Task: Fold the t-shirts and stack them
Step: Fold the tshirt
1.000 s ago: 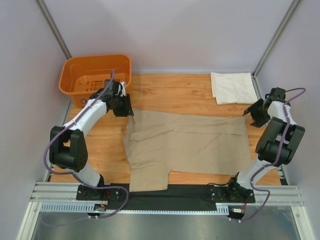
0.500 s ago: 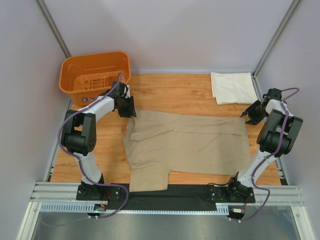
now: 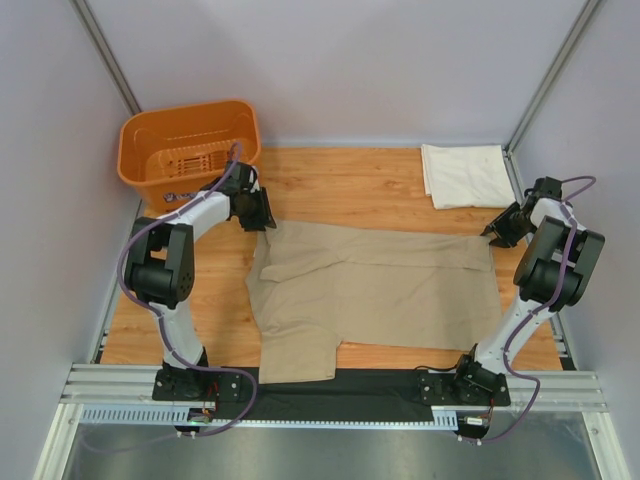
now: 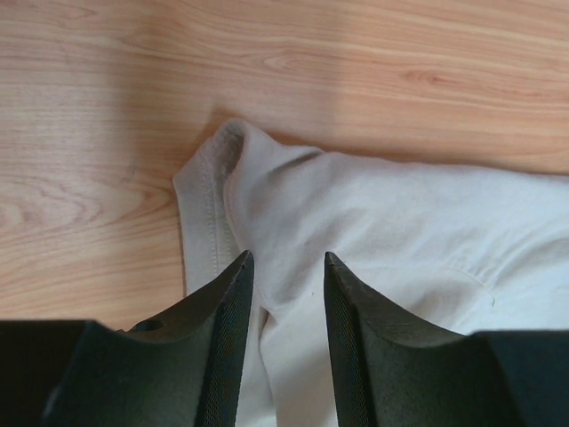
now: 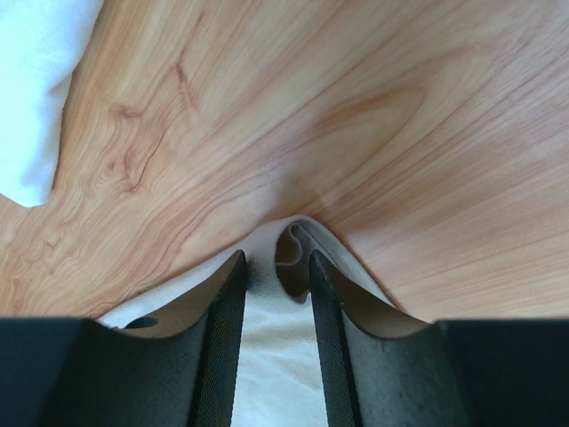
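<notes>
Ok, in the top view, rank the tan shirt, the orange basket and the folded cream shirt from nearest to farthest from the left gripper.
1. tan shirt: its far-left corner lies right at the left gripper.
2. orange basket: just beyond the gripper, at the far left.
3. cream shirt: folded at the far right, well away.

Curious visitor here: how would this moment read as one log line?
left fingers: part open just over tan-khaki fabric t-shirt far-left corner | right fingers: part open at its far-right corner | folded cream-white fabric t-shirt: table's far-right corner

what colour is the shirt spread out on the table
The spread shirt is plain tan-khaki, best seen in the top external view.
</notes>
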`<state>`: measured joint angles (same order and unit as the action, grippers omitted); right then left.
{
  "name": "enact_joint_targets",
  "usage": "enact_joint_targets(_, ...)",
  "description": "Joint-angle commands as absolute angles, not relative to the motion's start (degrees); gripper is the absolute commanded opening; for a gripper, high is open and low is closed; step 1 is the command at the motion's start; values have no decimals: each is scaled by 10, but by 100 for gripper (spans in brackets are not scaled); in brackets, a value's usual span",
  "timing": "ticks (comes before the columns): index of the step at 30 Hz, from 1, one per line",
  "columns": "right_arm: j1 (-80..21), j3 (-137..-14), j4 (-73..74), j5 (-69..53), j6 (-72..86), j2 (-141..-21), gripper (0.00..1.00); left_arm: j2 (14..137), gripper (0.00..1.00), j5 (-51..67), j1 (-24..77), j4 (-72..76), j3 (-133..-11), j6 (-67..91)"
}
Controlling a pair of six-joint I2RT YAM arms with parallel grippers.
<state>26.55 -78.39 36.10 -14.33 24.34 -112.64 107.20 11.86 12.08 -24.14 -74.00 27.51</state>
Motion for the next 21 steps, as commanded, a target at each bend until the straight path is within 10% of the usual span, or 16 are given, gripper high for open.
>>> enact_joint_targets(1,265,-794,341,-151,238,-1124,36,1094,45,84,117,-236,-775,303)
enact_joint_targets(21,265,-825,345,-78,221,-1136,5,1151,37,38,118,-276,-809,315)
